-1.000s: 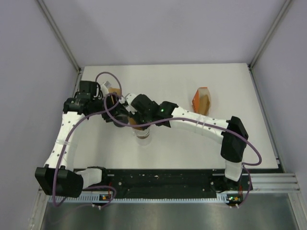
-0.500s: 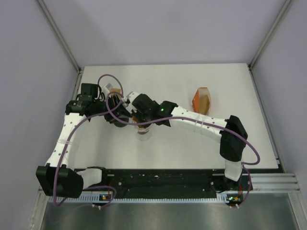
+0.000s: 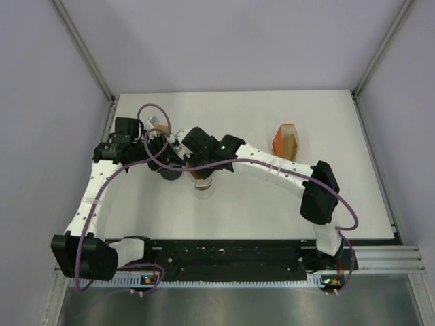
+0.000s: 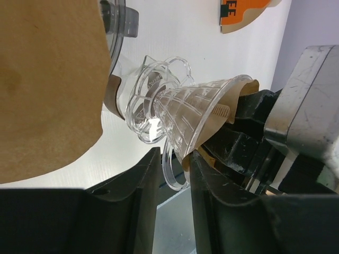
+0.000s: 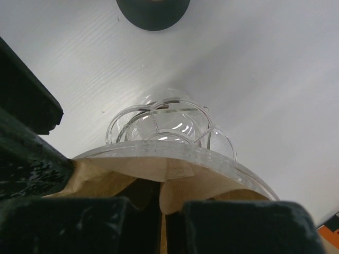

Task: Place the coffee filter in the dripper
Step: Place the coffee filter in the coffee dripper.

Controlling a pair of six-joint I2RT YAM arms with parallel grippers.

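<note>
Brown paper coffee filter [image 5: 175,180] is already down inside the clear plastic dripper [image 4: 180,106], which looks to be standing on a clear glass vessel, so the main bit seems done. It sits crumpled though, and the right hand [image 5: 159,211] is clamped on a flap at the rim. The left hand [image 4: 169,174] has narrow jaws either side of the handle loop [image 4: 175,185], can't tell if it's gripping. What's left, I reckon, is letting go and maybe seating it flatter.

A robot lab cell (white table [image 3: 258,210], grey walls [image 3: 231,41]).
</note>
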